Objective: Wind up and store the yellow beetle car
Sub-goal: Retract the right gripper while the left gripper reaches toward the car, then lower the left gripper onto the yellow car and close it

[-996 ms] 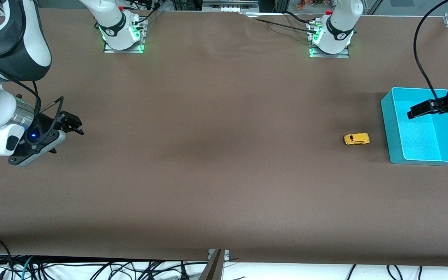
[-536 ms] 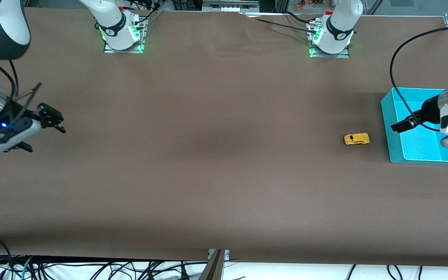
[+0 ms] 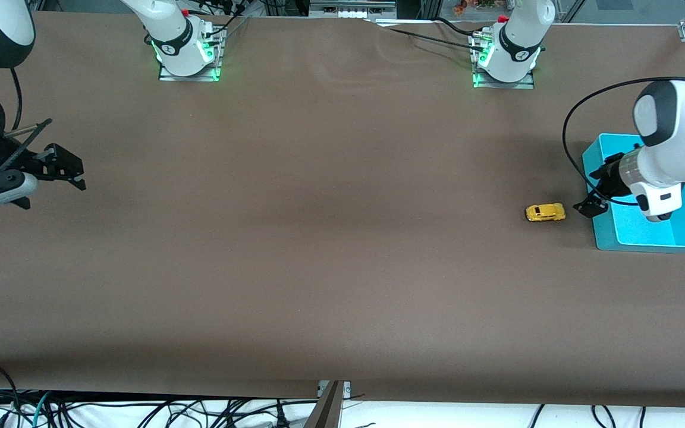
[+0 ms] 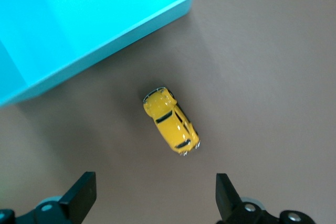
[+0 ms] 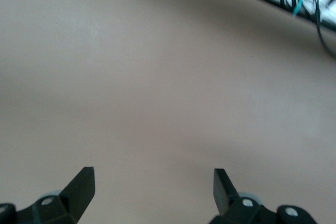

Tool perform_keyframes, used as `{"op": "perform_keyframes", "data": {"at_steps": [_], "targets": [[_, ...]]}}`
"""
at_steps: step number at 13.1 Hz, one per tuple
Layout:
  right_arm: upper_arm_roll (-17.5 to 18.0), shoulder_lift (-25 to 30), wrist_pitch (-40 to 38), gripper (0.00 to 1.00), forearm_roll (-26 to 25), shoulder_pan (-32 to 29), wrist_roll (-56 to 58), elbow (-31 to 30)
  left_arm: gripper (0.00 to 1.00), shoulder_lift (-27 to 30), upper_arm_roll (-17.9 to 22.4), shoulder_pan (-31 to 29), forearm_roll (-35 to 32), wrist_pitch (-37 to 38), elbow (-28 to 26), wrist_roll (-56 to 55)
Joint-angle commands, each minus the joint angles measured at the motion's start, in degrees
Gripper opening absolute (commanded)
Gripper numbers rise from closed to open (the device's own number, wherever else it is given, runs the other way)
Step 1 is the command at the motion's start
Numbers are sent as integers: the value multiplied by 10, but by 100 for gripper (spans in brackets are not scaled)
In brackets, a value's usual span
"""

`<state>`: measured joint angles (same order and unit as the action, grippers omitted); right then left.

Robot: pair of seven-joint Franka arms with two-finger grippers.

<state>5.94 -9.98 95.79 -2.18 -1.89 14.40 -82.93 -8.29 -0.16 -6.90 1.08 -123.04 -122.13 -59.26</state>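
Left wrist view: yellow beetle car [image 4: 171, 127] sits on the tabletop [image 4: 262, 51] beside the teal bin [image 4: 79, 19]; left gripper [image 4: 152, 200] wide above it, best lowered astride its flanks; right gripper [image 3: 63, 169] waits wide.

A brown-covered table [image 3: 319, 238] fills the view — tangled cables [image 3: 140, 410] along its near edge.

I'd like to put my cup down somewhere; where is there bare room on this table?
Most of the brown table is bare. It is crowded only toward the left arm's end, where the yellow beetle car, turquoise bin and open left gripper cluster.
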Motion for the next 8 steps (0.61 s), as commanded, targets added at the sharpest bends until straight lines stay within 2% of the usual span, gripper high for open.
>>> {"op": "perform_keyframes", "data": {"at_steps": [1,3,8], "targets": [[-3,41,-24,100,-6,-7,-48,-27,100,6,-5,-6,1,-82,-68,-62],[-8,39,-24,100,-6,-7,-49,-28,100,-20,-5,-6,1,-152,-90,-125],[-19,26,-24,100,-2,-6,-108,-22,100,-102,-5,3,-21,-261,-97,-256]]}}
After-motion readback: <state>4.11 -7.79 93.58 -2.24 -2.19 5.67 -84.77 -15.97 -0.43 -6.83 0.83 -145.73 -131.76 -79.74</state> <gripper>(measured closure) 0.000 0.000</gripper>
